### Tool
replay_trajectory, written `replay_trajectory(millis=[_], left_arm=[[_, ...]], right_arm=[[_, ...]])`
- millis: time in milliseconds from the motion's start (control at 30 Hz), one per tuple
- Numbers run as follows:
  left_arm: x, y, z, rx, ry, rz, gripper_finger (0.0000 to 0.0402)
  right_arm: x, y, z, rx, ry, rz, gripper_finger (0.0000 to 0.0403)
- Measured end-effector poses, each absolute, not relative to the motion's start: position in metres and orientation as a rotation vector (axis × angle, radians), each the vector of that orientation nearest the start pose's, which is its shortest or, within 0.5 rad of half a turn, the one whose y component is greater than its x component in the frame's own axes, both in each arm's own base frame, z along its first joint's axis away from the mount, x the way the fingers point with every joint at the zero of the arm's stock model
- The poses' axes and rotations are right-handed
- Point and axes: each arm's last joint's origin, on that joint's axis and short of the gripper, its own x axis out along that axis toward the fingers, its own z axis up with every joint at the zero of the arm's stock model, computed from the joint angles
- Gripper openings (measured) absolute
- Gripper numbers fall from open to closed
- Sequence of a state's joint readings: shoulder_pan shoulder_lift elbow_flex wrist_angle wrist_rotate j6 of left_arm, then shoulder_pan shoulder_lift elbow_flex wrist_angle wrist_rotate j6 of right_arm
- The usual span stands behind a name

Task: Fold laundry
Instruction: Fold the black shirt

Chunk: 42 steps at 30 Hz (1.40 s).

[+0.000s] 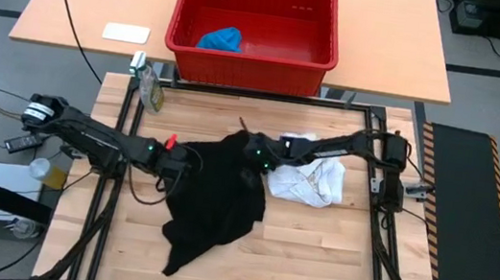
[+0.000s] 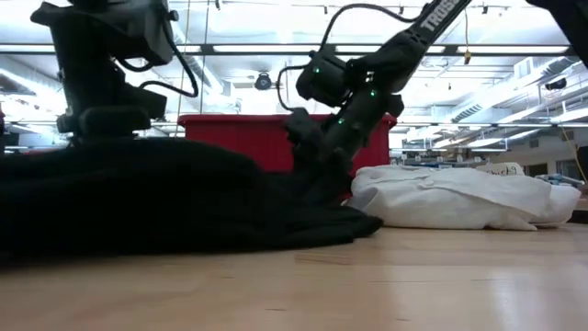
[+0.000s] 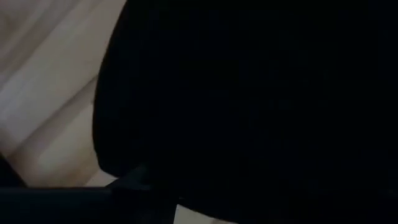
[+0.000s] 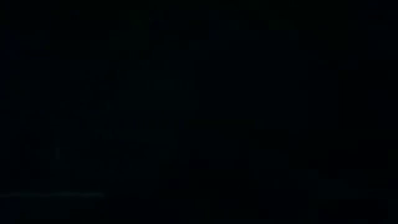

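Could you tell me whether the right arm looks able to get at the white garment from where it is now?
Probably yes. The white garment lies uncovered on the table right beside the right gripper, which sits at the black garment; nothing stands between them.

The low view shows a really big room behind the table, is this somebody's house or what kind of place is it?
Probably not a house: it looks like a big workshop or robot lab. Long rows of ceiling lights run far back, cables trail over the floor, and two robot arms work on a black garment on a wooden table.
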<state>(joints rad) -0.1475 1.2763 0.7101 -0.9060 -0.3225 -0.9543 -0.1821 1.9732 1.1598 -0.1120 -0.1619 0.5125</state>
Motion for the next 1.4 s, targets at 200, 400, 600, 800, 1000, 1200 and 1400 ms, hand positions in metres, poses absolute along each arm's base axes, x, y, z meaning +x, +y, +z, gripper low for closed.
replay_trajectory(millis=[200,400,600,800,1000,1200,1400], left_arm=[[0.190,-0.023,0.215,-0.466,1.049,0.670,0.0180],[0.208,-0.064,0.258,-0.612,0.821,0.167,0.0180],[0.213,-0.107,0.241,-0.676,0.916,0.075,0.0180],[0.225,-0.132,0.211,-0.667,1.005,0.088,0.0202],[0.232,-0.137,0.181,-0.565,1.119,0.146,0.0244],[0.242,-0.138,0.165,-0.517,1.147,0.147,0.0204],[0.249,-0.139,0.220,-0.422,1.127,0.102,0.0019]], right_arm=[[0.386,-0.083,0.164,0.656,0.717,-0.359,0.0174],[0.375,-0.076,0.221,0.647,0.565,-0.255,0.0170],[0.357,-0.044,0.259,0.580,0.583,-0.092,0.0169],[0.349,-0.011,0.270,0.479,0.604,-0.051,0.0169],[0.351,0.005,0.266,0.478,0.625,-0.034,0.0169],[0.351,0.010,0.266,0.477,0.627,-0.033,0.0169],[0.349,0.019,0.266,0.489,0.671,0.118,0.0169]])
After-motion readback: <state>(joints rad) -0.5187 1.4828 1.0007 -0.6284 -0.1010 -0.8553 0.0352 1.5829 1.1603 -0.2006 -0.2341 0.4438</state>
